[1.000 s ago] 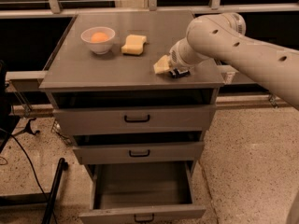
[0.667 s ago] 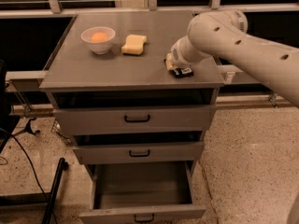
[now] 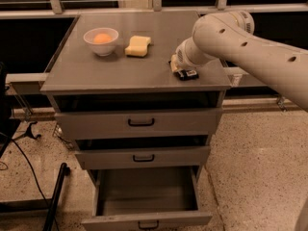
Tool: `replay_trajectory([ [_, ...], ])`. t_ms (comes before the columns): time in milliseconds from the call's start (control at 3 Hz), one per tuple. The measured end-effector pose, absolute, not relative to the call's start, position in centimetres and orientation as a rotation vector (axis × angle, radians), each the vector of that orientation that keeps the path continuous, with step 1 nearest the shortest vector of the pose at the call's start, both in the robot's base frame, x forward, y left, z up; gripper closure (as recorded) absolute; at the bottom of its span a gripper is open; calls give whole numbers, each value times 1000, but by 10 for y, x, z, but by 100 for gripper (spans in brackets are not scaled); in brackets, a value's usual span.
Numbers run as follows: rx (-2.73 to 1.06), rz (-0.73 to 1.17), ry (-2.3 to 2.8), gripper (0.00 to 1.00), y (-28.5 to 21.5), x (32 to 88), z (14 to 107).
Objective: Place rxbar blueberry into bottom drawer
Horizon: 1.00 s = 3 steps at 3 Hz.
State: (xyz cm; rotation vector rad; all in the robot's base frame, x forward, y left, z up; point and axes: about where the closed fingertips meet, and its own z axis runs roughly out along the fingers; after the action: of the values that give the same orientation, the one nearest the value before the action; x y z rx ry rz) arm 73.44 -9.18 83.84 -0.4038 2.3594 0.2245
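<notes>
The rxbar blueberry (image 3: 186, 74), a small dark bar, lies on the grey cabinet top (image 3: 115, 71) near its front right corner. My gripper (image 3: 179, 67) comes down from the white arm (image 3: 240, 42) on the right and sits right over the bar's left end, touching or nearly touching it. The arm's wrist hides most of the gripper. The bottom drawer (image 3: 147, 219) is pulled out, and its inside looks empty.
A white bowl (image 3: 100, 41) with an orange ball in it stands at the back left of the top. A yellow sponge (image 3: 137, 46) lies beside it. The two upper drawers (image 3: 141, 123) are slightly ajar. A black pole and cables lie on the floor at left.
My gripper has stayed in place over the dark bar. The bowl, the sponge and the drawers have not moved.
</notes>
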Motion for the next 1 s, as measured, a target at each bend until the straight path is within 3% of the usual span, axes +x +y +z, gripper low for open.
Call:
replay_trajectory([
  [1000,-582,345,2252,100,-97,731,878],
])
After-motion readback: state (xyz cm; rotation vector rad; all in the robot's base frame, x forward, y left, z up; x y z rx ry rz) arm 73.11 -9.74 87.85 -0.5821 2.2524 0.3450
